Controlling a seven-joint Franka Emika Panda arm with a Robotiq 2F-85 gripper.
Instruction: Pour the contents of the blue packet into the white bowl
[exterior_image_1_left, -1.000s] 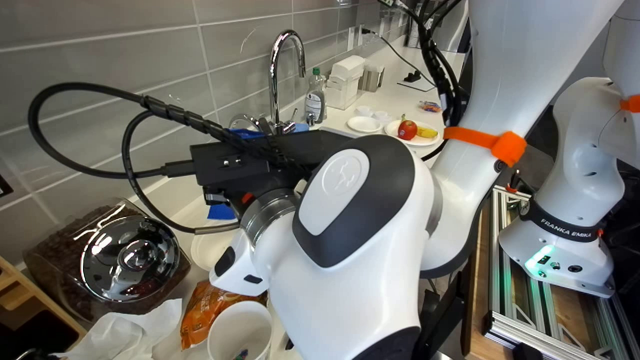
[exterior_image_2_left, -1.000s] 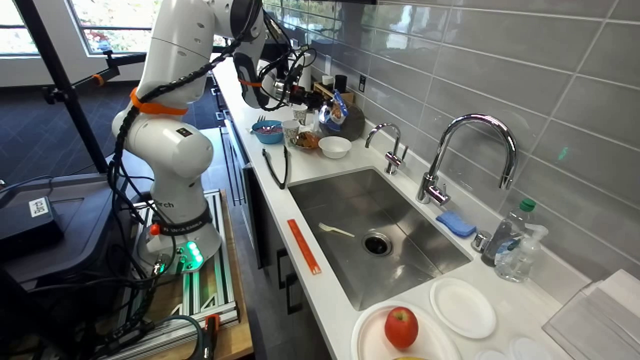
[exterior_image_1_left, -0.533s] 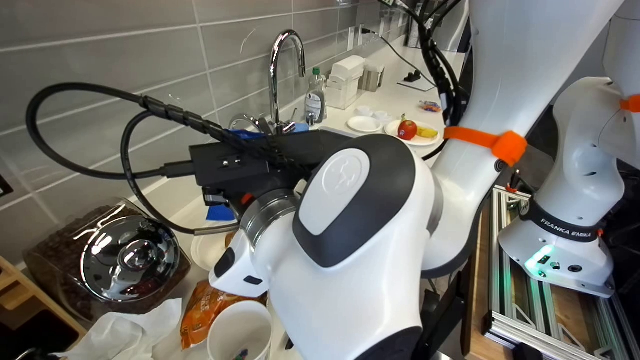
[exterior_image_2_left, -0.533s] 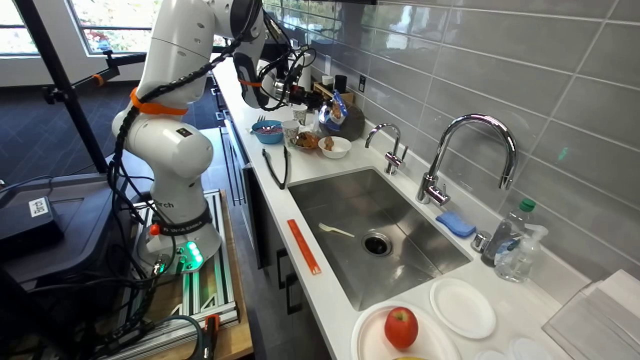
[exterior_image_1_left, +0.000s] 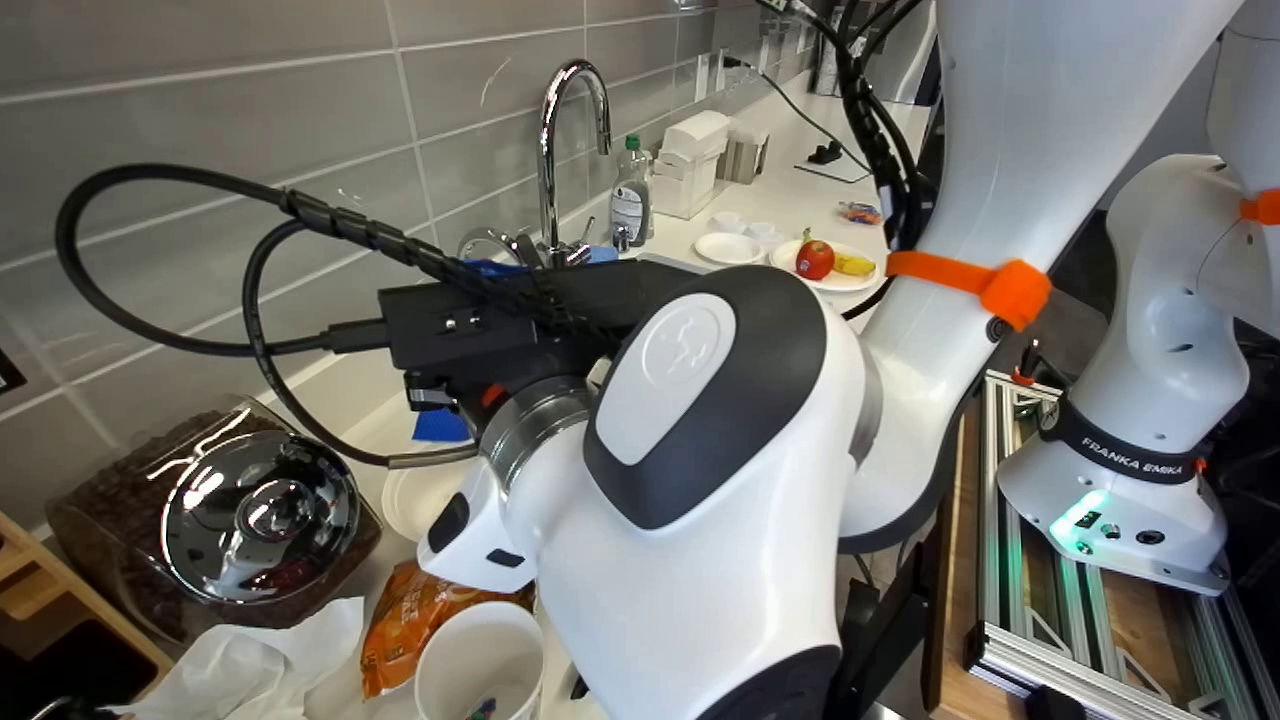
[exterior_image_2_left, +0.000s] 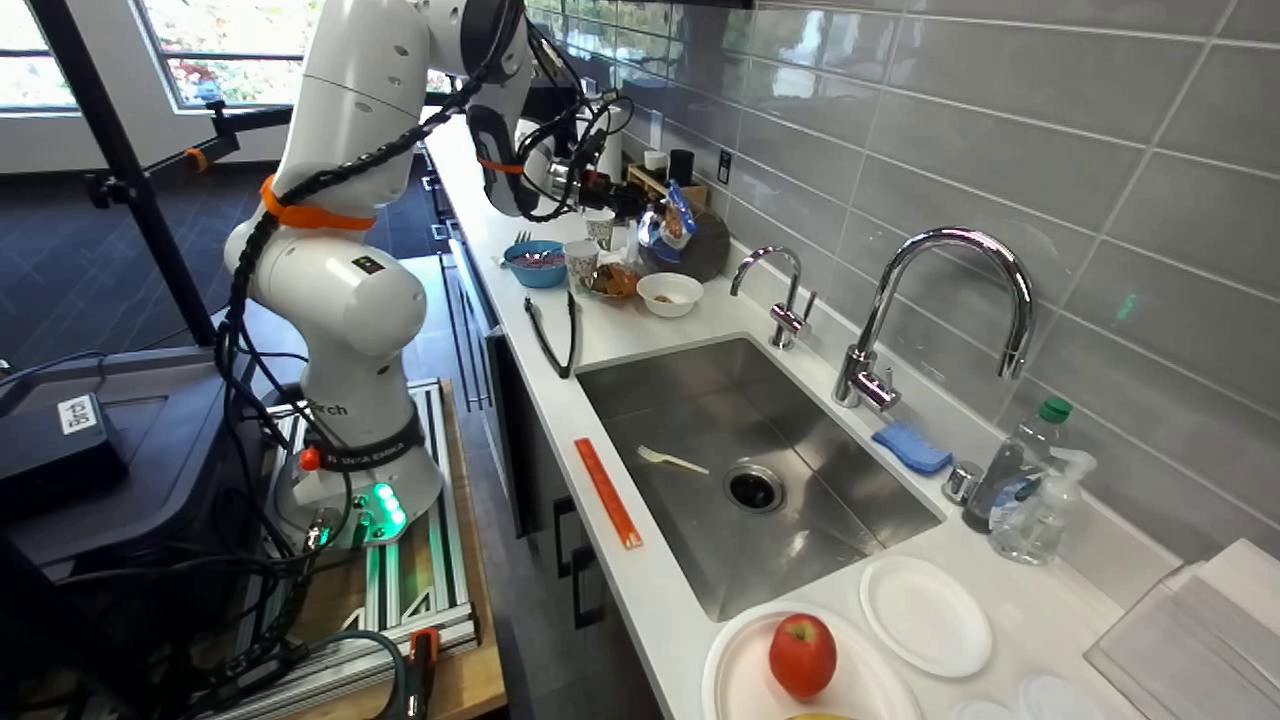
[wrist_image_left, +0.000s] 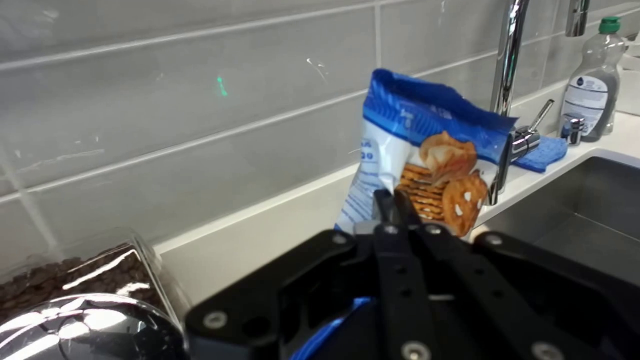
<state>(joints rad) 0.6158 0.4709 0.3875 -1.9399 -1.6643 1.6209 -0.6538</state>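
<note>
The crinkly blue packet (wrist_image_left: 440, 150), with white panels and a pretzel picture, is pinched between the tips of my shut gripper (wrist_image_left: 392, 197) in the wrist view. In an exterior view the packet (exterior_image_2_left: 670, 225) hangs tilted above the white bowl (exterior_image_2_left: 668, 308), clear of its rim, at the end of my gripper (exterior_image_2_left: 645, 208). A small brown bit (exterior_image_2_left: 663, 298) lies inside that bowl. From the opposite side only part of the bowl (exterior_image_1_left: 408, 505) shows behind the arm, with a strip of the packet (exterior_image_1_left: 441, 426) over it. I cannot make out the bowl in the wrist view.
Close by are a glass jar with a chrome lid (exterior_image_1_left: 262, 515), an orange-brown bag (exterior_image_1_left: 410, 620) and a white cup (exterior_image_1_left: 480, 655). A small tap (exterior_image_2_left: 785, 300) and the steel sink (exterior_image_2_left: 690, 480) lie beyond the bowl. Black tongs (exterior_image_2_left: 556, 340) rest near the counter's front edge.
A second ago the bowl looked bare. Half a second ago a brown clump showed at it, and now a small brown bit lies inside. The arm and packet have barely moved.
</note>
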